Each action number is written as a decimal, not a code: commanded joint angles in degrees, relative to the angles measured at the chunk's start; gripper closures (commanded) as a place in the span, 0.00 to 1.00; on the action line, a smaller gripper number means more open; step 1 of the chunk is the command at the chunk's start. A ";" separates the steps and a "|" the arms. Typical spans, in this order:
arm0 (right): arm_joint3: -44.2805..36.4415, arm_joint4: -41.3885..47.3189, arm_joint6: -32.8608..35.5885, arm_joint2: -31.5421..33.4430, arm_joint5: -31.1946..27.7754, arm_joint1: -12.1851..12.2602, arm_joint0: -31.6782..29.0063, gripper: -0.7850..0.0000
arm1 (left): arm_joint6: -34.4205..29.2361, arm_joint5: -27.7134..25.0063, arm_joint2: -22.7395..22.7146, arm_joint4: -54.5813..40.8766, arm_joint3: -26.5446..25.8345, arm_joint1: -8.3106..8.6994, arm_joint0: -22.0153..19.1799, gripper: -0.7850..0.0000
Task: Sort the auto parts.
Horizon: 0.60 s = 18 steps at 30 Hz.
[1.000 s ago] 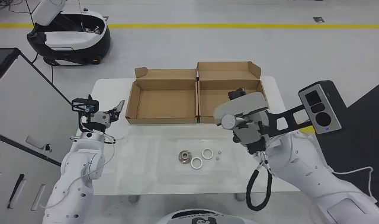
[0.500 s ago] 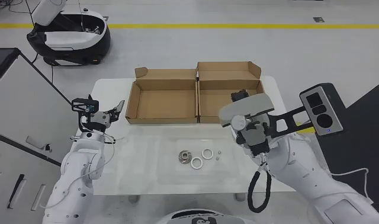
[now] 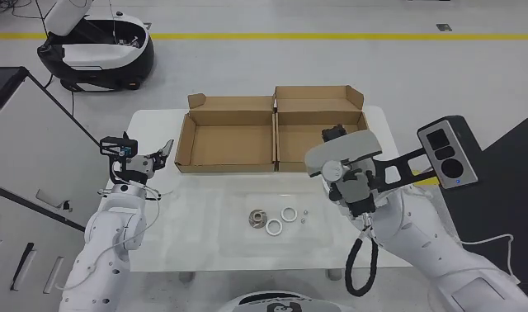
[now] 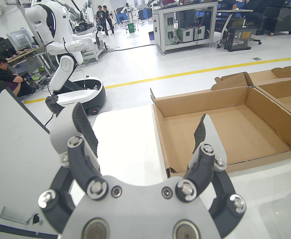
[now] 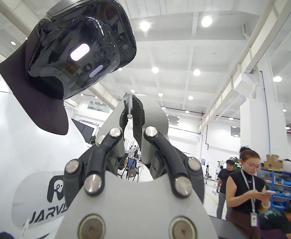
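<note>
Loose auto parts lie mid-table: a metal flange [image 3: 256,219], two white rings [image 3: 289,214] [image 3: 273,227] and two tiny pieces. Behind them stand two open cardboard boxes, the left box [image 3: 224,143] and the right box [image 3: 318,137], side by side. My left gripper [image 3: 157,155] [image 4: 140,115] hovers open at the table's left edge, just short of the left box [image 4: 235,95], holding nothing. My right arm [image 3: 342,159] hangs over the right box's front edge. In its wrist view, the right gripper [image 5: 130,110] points upward, shut on a small threaded bolt [image 5: 128,105].
A white mobile robot base [image 3: 99,52] stands on the floor beyond the table's far left corner. A dark flat panel [image 3: 445,151] is at the table's right side. Bare tabletop [image 3: 198,221] stretches between the left arm and the parts.
My right arm has shifted slightly to the right and nearer, then held still. The left arm and the parts on the table have not moved.
</note>
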 commanded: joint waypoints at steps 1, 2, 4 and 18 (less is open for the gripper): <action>0.22 -0.14 1.12 0.73 1.81 0.02 -0.74 1.00 | 0.00 0.00 0.00 0.00 0.00 0.00 0.00 0.00; 0.34 -0.44 1.96 1.39 2.43 0.09 -1.09 1.00 | 0.00 0.00 0.00 0.00 0.00 0.00 0.00 0.00; 0.73 -0.53 4.34 4.58 2.98 0.54 -2.66 1.00 | 0.00 0.00 0.00 0.00 0.00 0.00 0.00 0.00; 5.15 2.29 28.06 32.19 -1.10 5.32 -13.43 1.00 | 0.00 0.00 0.00 0.00 0.00 0.00 0.00 0.00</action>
